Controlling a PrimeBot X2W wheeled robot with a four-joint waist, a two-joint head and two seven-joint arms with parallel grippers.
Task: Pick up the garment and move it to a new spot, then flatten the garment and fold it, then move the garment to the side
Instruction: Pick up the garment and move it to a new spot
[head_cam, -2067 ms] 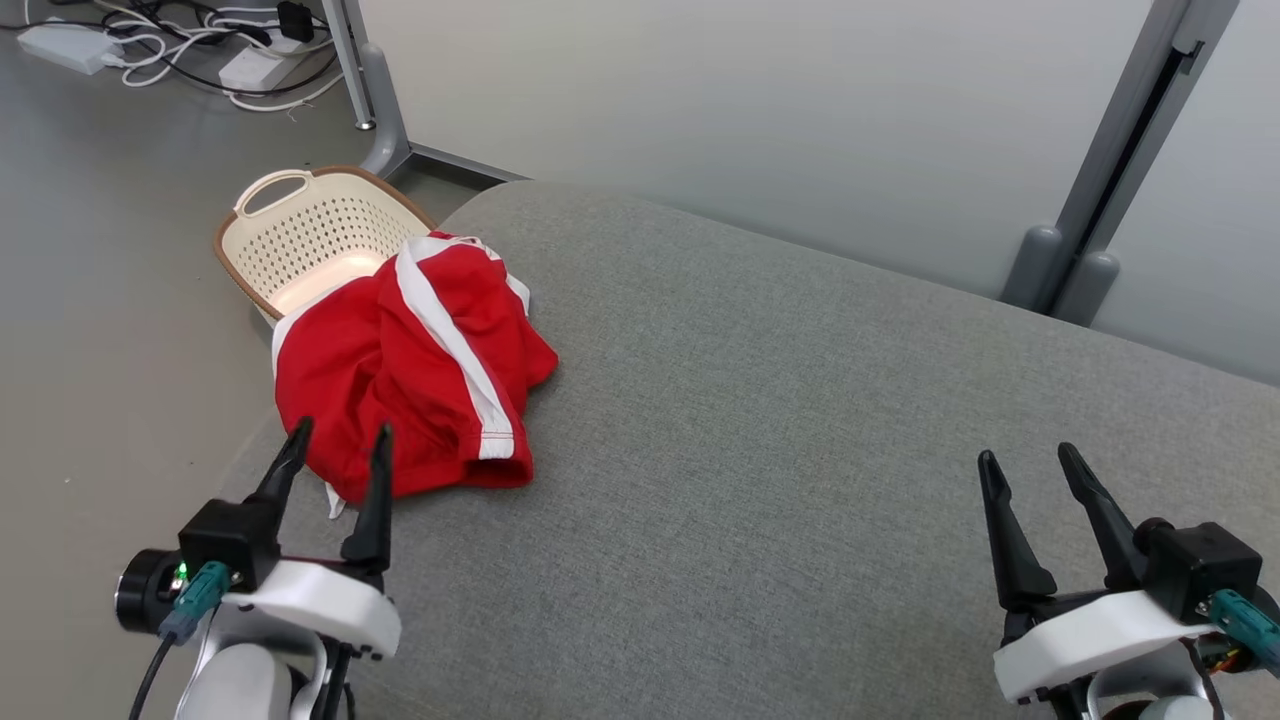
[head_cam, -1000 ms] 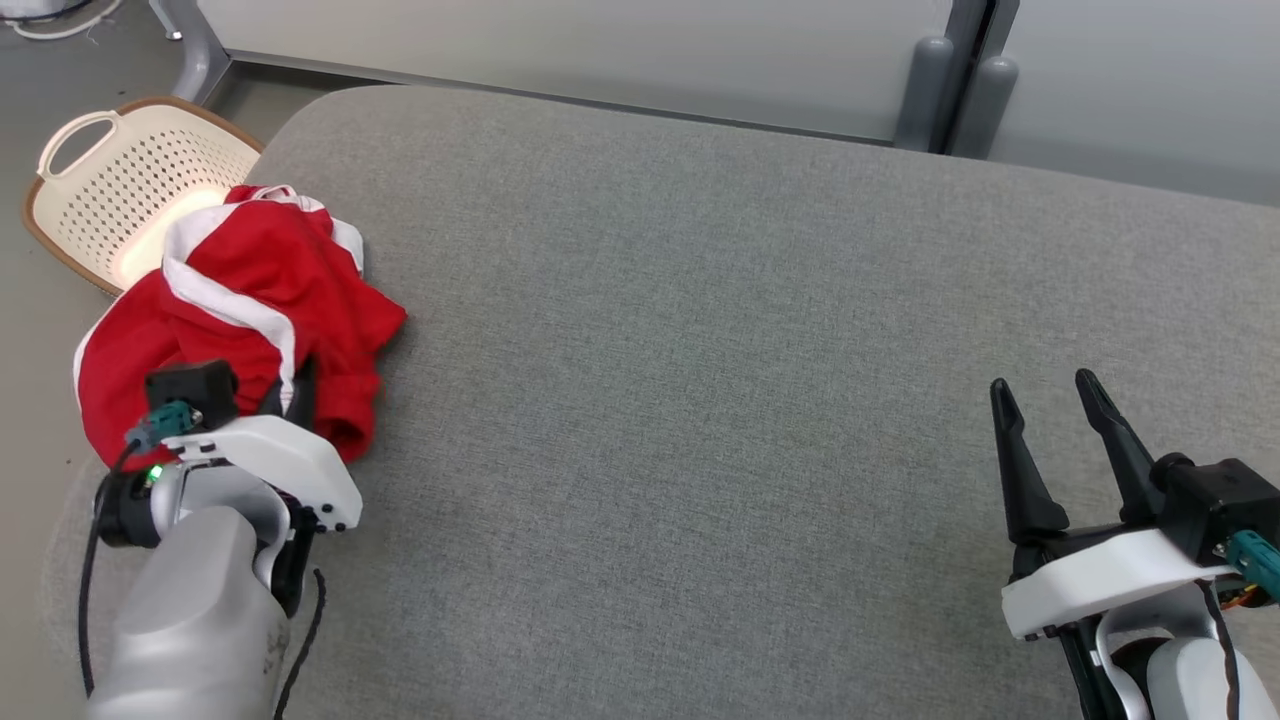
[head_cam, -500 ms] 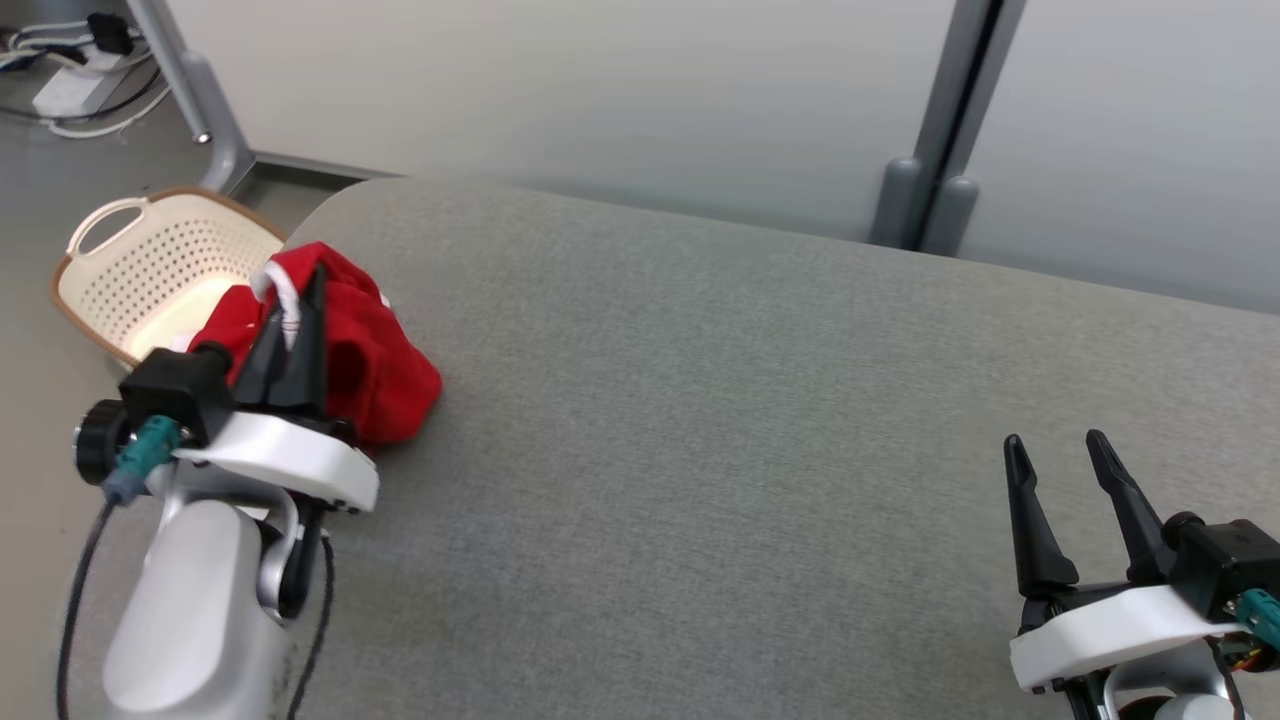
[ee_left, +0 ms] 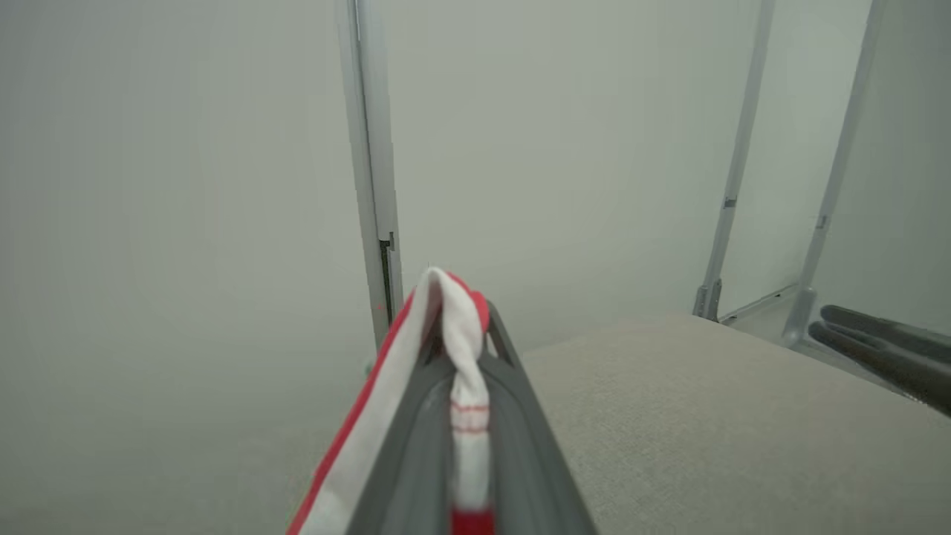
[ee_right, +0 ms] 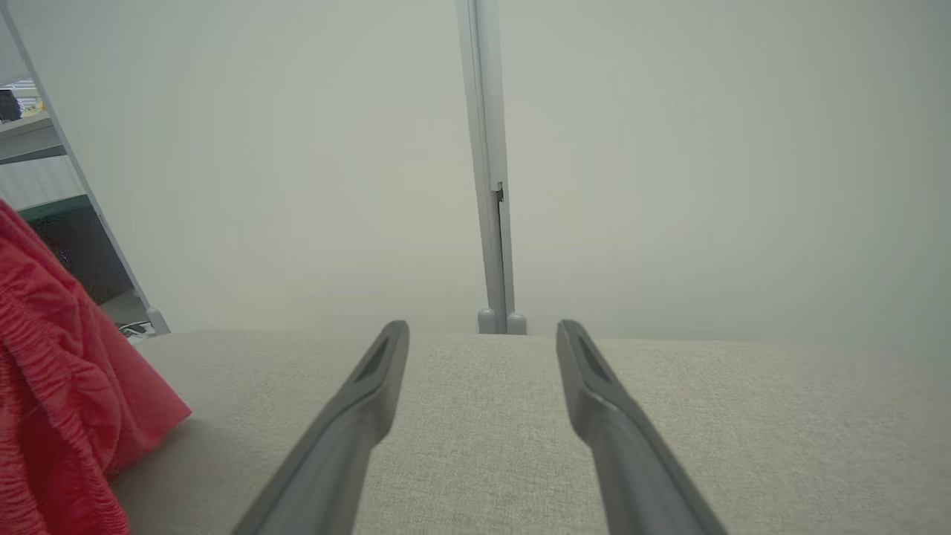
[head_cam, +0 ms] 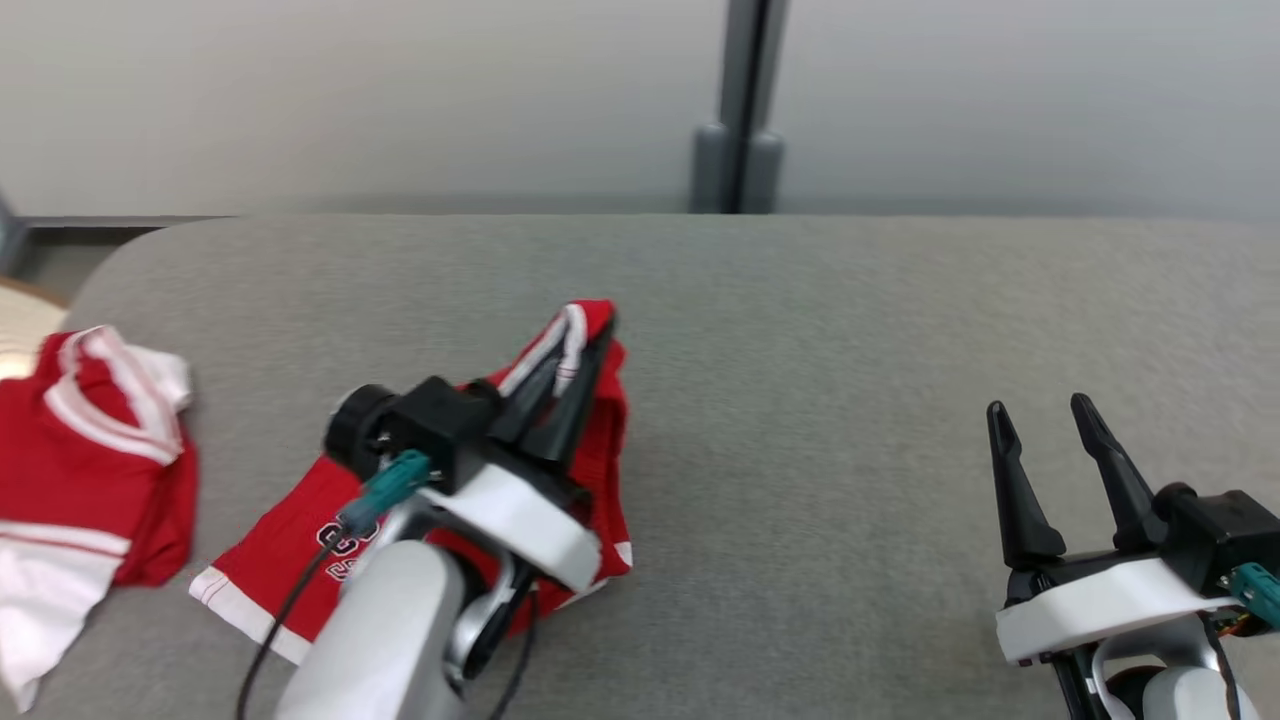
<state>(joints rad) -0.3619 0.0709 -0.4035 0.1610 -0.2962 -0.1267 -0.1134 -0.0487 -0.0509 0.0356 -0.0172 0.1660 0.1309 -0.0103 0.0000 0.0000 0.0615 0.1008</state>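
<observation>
The left claw [head_cam: 588, 338], just left of centre in the head view, is pinched together on the white-trimmed edge of the red shorts [head_cam: 285, 545]. The cloth bunches out past its fingertips. From there the shorts trail down toward the lower left of the frame, under the arm, with their far end lying on the grey cushion [head_cam: 850, 400]. The right claw [head_cam: 1037, 408], at the lower right, has its fingers spread apart with nothing between them, well apart from the shorts. There are two claws and two pieces of clothing. The second piece is a red-and-white shirt [head_cam: 90, 450] at the left edge.
</observation>
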